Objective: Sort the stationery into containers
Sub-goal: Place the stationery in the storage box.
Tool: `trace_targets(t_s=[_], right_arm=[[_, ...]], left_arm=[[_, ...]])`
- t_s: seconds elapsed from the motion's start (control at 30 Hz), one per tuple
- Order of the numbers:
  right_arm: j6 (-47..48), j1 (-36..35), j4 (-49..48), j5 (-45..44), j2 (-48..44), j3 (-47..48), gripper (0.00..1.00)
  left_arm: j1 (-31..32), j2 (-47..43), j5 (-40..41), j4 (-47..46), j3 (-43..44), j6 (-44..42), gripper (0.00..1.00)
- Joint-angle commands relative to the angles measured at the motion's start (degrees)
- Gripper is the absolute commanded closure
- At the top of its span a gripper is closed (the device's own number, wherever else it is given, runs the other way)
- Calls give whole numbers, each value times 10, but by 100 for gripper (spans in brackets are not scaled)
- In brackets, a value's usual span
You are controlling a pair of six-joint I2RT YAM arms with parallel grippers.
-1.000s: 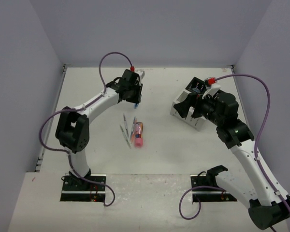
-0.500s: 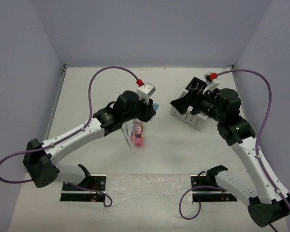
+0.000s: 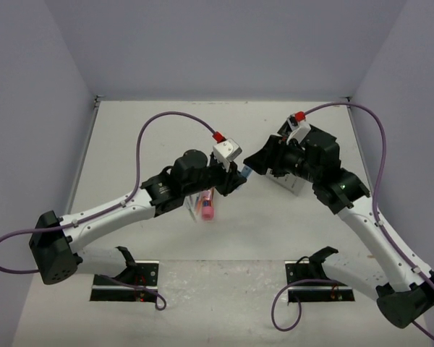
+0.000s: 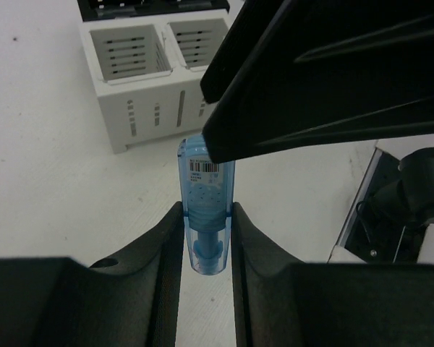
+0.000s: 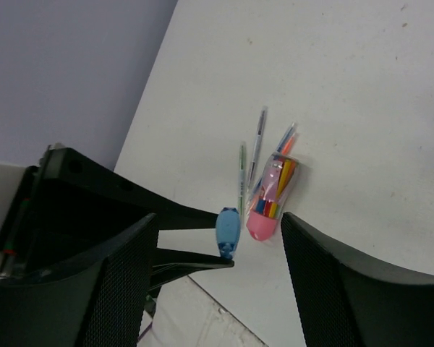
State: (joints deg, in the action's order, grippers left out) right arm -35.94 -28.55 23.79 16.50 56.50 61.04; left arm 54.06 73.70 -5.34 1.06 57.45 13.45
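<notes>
My left gripper (image 3: 240,176) is shut on a blue capsule-shaped piece (image 4: 206,206), which it holds above the table; the piece also shows in the right wrist view (image 5: 227,233) and the top view (image 3: 246,169). My right gripper (image 3: 259,160) is open, right in front of the piece, its fingers (image 5: 119,282) apart with the piece between them. The white slatted half of the containers (image 4: 155,79) stands beyond the piece, with the black half (image 4: 152,6) behind it. A pink-orange cylinder (image 5: 271,196) and thin pens (image 5: 254,150) lie on the table.
The right arm's body (image 4: 333,72) hangs close over the blue piece. The left arm (image 3: 130,206) reaches across the middle of the table over the pens. Grey walls (image 3: 217,43) close in the table on three sides.
My left gripper has carried the blue piece toward the right, up to my right gripper. My right gripper has swung left to meet it.
</notes>
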Motion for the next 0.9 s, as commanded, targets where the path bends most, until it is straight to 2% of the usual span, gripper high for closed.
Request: trace_targets(t_s=[0.0, 0.03, 0.1, 0.27, 0.4, 0.43, 0.53, 0.57, 0.6, 0.63, 0.67, 0.87], right_arm=[[-28, -19, -6, -48, 1, -7, 36], [-29, -22, -6, -50, 3, -9, 38], [-30, -30, -12, -43, 11, -10, 52], [-27, -60, -20, -32, 28, -10, 68], [-26, -67, -28, -29, 33, -10, 99], [-25, -67, -30, -32, 31, -10, 100], [-10, -66, -24, -84, 24, -2, 100], [-3, -65, -17, -115, 21, 3, 100], [5, -61, -12, -147, 19, 8, 100], [17, -53, 0, -195, 19, 16, 100], [28, -41, 8, -232, 19, 25, 100], [82, 73, 11, -396, 47, 59, 100]], left_arm=[[3, -34, -29, -96, -10, -15, 100], [3, -35, -32, -100, -12, -14, 100], [4, -38, -38, -111, -15, -11, 100], [4, -36, -24, -114, -14, -10, 100], [3, -33, 2, -103, -8, -11, 100], [3, -32, 9, -100, -6, -11, 100], [4, -29, 42, -85, 2, -14, 45], [3, -28, 54, -81, 3, -15, 30], [3, -28, 71, -78, 6, -18, 21], [3, -27, 95, -74, 9, -20, 7], [3, -26, 116, -70, 12, -24, 0], [3, -11, 243, -89, 19, -43, 0]])
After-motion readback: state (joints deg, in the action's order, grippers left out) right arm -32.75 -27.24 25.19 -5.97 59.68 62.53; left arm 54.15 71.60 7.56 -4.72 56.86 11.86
